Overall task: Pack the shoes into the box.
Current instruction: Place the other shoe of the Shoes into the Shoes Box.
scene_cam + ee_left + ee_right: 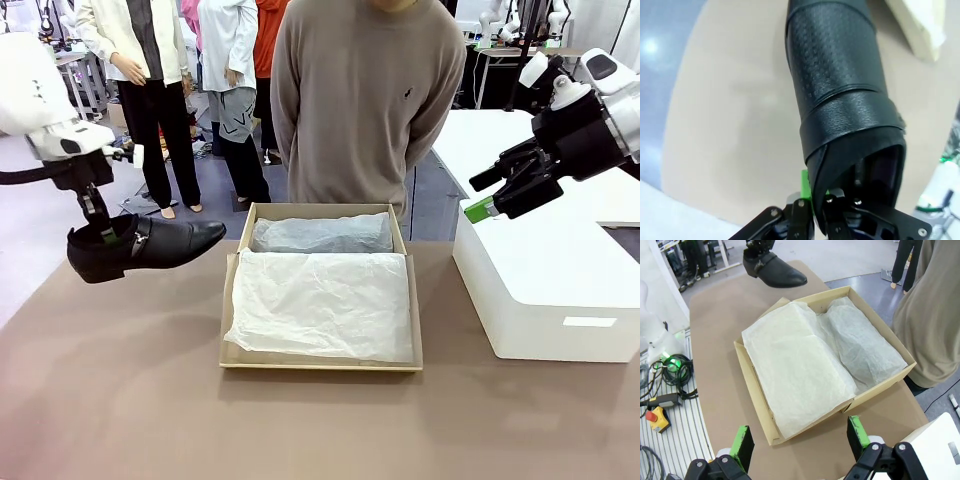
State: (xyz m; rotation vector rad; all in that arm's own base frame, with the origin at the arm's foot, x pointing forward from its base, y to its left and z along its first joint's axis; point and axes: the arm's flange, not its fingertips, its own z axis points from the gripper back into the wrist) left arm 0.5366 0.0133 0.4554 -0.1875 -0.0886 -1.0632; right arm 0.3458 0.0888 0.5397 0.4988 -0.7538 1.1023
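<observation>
Now the left gripper (106,236), clamped on the heel rim, holds a glossy black pointed leather shoe (150,243) aloft at nine o'clock of the shallow brown cardboard box (320,365). Right gripper (497,203) gapes empty at three o'clock. Lower the shoe level onto the six-o'clock tissue (320,305); the twelve-o'clock bundle (320,235) is perhaps its mate.

Front camera across the table (120,400); left wrist close-up; right wrist high, box (320,366) and shoe (150,245) shared.

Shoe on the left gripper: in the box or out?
Out. The shoe hangs from the left gripper, clamped at its heel opening, above the table, left of the box, toe pointing toward it.
</observation>
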